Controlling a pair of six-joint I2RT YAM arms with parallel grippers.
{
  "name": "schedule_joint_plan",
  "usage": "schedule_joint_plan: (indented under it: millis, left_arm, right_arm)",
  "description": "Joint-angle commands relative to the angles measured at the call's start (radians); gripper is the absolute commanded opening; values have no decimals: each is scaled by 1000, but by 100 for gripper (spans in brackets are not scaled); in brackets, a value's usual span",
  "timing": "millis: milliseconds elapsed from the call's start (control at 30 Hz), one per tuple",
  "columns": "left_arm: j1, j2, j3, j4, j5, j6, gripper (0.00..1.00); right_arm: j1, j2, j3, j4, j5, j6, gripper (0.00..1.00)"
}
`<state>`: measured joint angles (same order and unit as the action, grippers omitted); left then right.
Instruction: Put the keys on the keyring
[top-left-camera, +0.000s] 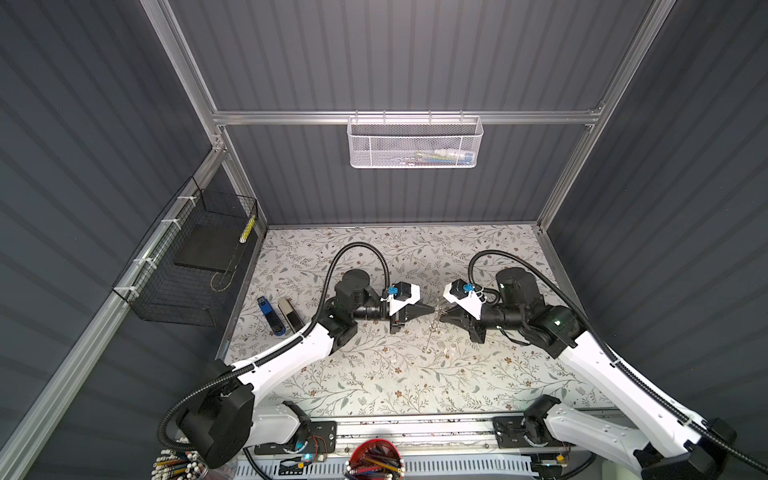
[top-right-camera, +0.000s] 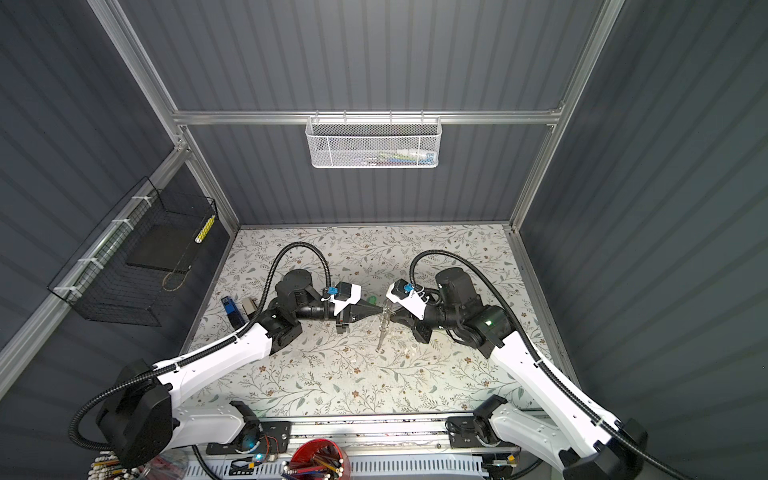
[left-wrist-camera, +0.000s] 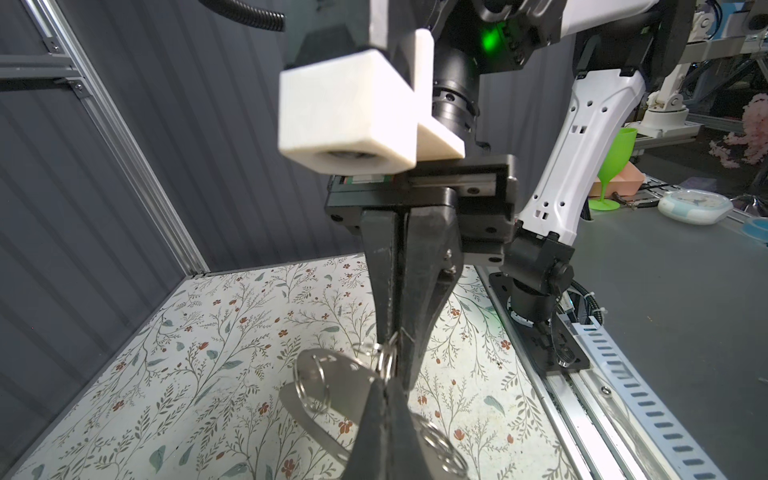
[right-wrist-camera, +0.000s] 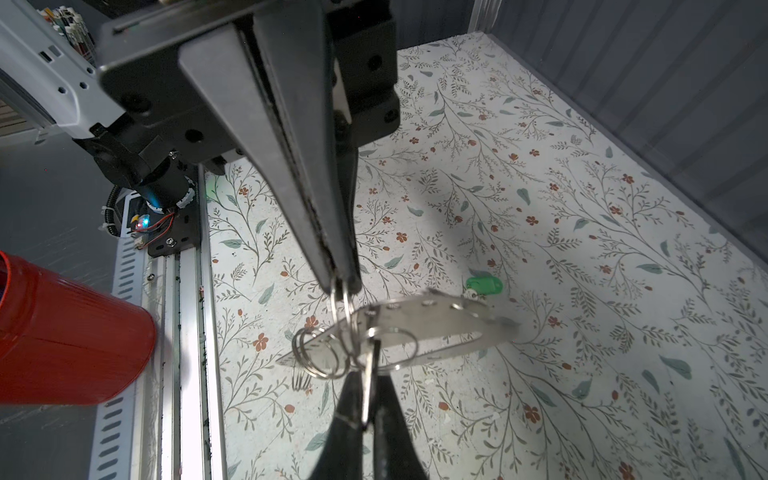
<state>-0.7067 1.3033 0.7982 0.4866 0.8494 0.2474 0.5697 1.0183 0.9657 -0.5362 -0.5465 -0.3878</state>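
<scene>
Looks light, stiff, slick: keyring (right-wrist-camera: 436, 328) clamped by its loops (right-wrist-camera: 316, 353), left gripper (top-left-camera: 433, 309) at nine o'clock, right gripper (top-left-camera: 442, 313) at three.

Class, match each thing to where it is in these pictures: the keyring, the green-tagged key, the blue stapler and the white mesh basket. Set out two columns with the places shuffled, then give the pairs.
Things
1. keyring
2. green-tagged key
3. blue stapler
4. white mesh basket

Places
A. at the left of the table, beside a grey stapler
B. hung on the back rail
C. held off the table by the left gripper and right gripper, jaws shut on its loops
D. lying on the table near its middle

Pairs: 1-C, 2-D, 3-A, 4-B
</scene>
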Motion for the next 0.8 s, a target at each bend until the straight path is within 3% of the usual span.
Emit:
schedule_joint_plan:
  millis: [0,433,767]
  left_arm:
    - [6,-16,-26,148,-47,-80,0]
    - [9,2,-92,313,-164,-151,0]
    - [7,45,-137,492,-244,-231,0]
  right_arm:
    - [-3,26,35,-76,11,-24,0]
    - [5,116,106,-123,40,-42,0]
    - [70,186,125,-51,198,5,0]
